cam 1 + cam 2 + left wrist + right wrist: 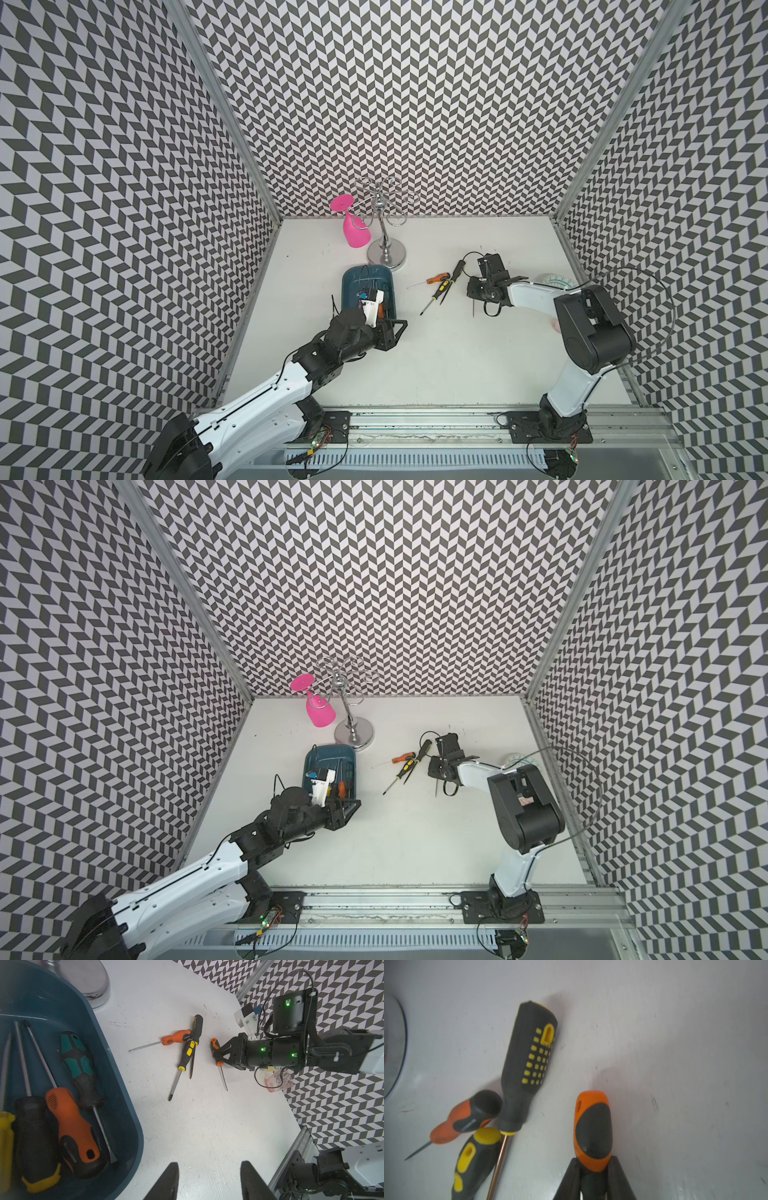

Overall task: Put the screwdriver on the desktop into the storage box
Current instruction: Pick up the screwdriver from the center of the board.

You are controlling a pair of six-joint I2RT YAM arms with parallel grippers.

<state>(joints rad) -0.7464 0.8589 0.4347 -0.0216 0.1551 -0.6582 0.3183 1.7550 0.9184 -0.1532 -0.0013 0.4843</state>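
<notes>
Screwdriver [592, 1126], orange-black, low on counter [207, 1126], centre right in left wrist view; right end effector [593, 1160] clamped on its handle. Risks: rounded handle may twist on lift; left end effector [209, 1167], half-wide and empty beside storage box [131, 1122], may obstruct the drop. Count: loose screwdrivers [185, 1057] three, plus the gripped one; boxed screwdrivers [72, 1122] four.

Both top views look from high above the near edge, down toward the far wall [415, 104], taking in the whole desktop [436, 365]. The left wrist camera hangs close over the storage box [133, 1122] at the left and faces right, toward the right gripper [217, 1053]; the right wrist camera lies low, very near the orange-black screwdriver [591, 1126]. All four share the loose screwdrivers [409, 764] mid-desktop.
</notes>
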